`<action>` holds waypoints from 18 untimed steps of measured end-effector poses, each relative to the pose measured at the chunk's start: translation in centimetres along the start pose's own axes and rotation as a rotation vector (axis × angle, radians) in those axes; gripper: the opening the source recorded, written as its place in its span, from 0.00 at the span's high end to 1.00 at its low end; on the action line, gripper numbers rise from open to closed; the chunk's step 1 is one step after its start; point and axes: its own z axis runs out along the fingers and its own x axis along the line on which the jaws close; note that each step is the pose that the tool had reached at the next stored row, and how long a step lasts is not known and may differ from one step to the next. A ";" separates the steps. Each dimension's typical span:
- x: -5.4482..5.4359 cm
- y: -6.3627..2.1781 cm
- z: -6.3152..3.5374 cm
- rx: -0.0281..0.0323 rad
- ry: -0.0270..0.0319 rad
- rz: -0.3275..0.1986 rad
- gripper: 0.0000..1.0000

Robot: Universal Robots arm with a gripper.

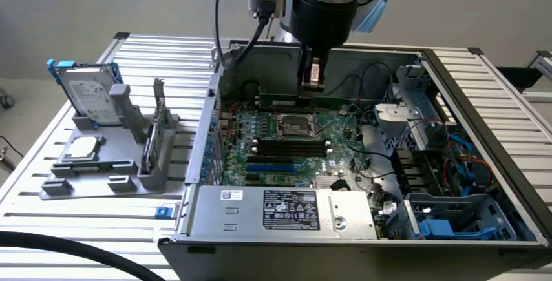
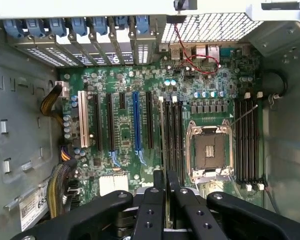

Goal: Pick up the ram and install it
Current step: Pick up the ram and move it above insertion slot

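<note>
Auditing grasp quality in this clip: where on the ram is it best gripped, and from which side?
Pinch the ram across its two flat faces at mid-length, along the top edge, coming straight down from above. It stands on edge, long and thin, over the motherboard, so only that upper edge is free. The tool sits there now.

Exterior view looks down at an angle over the whole open case (image 1: 345, 261); wrist view peers past the gripper (image 2: 165, 186), close above the motherboard (image 2: 122, 137) both share.
</note>
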 end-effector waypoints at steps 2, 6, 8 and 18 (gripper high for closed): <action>-0.2 0.00 0.34 0.0002 -0.0002 0.006 0.86; -0.7 0.01 0.85 0.0019 -0.0007 0.012 0.86; -0.8 0.01 1.00 0.0076 -0.0013 0.013 0.86; -0.9 1.16 2.36 0.0448 -0.0041 0.018 0.86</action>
